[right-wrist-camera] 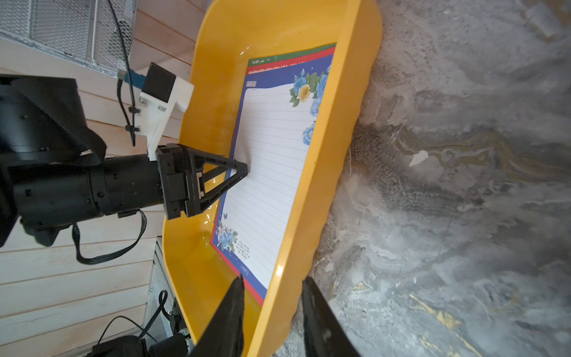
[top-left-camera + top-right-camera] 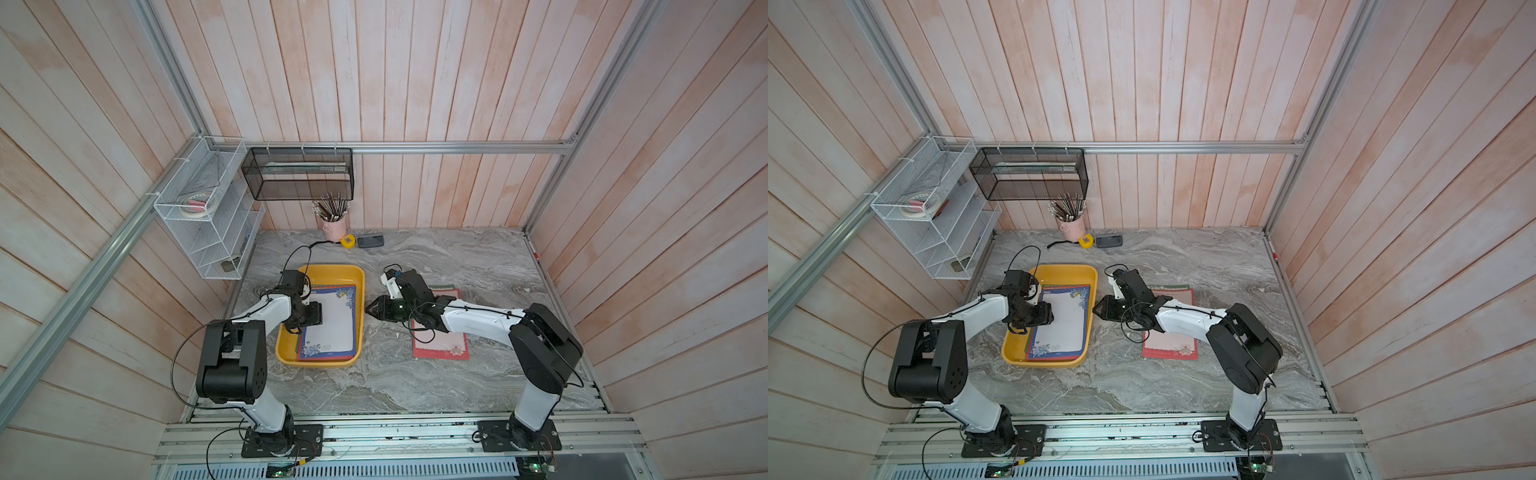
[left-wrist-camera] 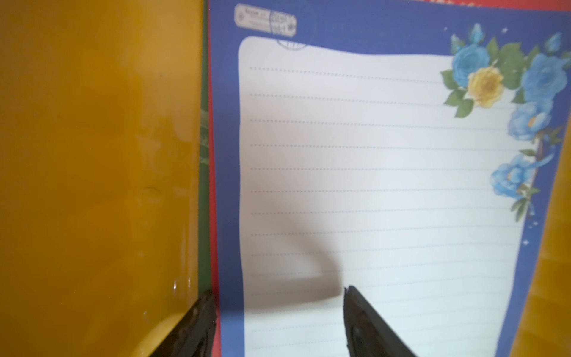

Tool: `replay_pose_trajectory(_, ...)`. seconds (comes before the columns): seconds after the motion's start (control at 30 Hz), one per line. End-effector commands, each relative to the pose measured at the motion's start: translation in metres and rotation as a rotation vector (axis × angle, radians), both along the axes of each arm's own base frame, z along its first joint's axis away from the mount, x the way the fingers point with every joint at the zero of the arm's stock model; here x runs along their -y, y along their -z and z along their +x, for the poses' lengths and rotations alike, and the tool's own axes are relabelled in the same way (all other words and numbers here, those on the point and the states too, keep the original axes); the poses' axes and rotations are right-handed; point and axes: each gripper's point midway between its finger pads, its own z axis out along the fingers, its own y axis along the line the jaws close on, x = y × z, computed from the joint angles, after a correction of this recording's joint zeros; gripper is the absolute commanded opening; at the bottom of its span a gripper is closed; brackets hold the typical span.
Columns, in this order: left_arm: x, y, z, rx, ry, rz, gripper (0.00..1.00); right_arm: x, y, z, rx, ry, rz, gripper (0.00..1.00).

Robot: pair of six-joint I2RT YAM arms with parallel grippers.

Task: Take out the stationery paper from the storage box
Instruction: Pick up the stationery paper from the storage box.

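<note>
The storage box [image 2: 332, 276] is sitting left of the middle of the marble table [image 2: 415, 374]. The stationery paper [image 2: 338, 320] is lying stacked inside it, toward its right wall. A blue-bordered sheet with a lined white centre is lying on top, and red and green edges are showing from under it.

Along the far edge of the table a pink cup [image 2: 334, 228] of pencils, a yellow tape measure [image 2: 348, 241] and a dark flat device [image 2: 370, 241] are standing well apart from the box. A black mesh basket [image 2: 299, 174] and a white wire rack [image 2: 208, 216] are being carried on the walls at the far left corner. Right of the box, loose sheets [image 2: 446, 347] are lying on the table, a red-bordered one over a green-bordered one. They are being partly covered by the right arm [image 2: 478, 320] reaching across them.

The left claw [image 3: 278, 324] is being held low inside the box, its jaws spread wide across the left long edge of the stack. One finger [image 3: 367, 324] is over the white centre of the top sheet, the other over the bare yellow floor. Nothing is being pinched. In the right wrist view its tip appears to be resting on the sheet.

The right claw [image 1: 272, 287] is being held at the box's right wall, its jaws partly spread, with both fingers still just outside the box. The wall is not being clamped.
</note>
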Motion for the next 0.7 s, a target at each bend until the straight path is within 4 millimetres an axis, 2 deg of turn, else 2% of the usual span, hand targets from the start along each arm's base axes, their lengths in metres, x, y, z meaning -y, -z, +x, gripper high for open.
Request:
replay_pose_trajectory(0.0, 0.007, -0.009, 0.006, 0.024, 0.005, -0.034, 0.67, -0.010, 0.005, 0.000, -0.032, -0.028, 0.026, 0.33)
replay_pose_trajectory(0.2, 0.007, -0.008, 0.006, 0.024, 0.007, -0.037, 0.67, -0.018, 0.011, 0.000, -0.064, -0.047, 0.044, 0.33)
replay_pose_trajectory(0.4, 0.009, -0.009, 0.007, 0.025, 0.011, -0.048, 0.67, -0.022, 0.013, 0.000, -0.076, -0.057, 0.053, 0.25)
replay_pose_trajectory(0.67, 0.013, -0.011, 0.009, 0.034, 0.017, -0.072, 0.67, -0.025, 0.019, 0.001, -0.091, -0.062, 0.055, 0.24)
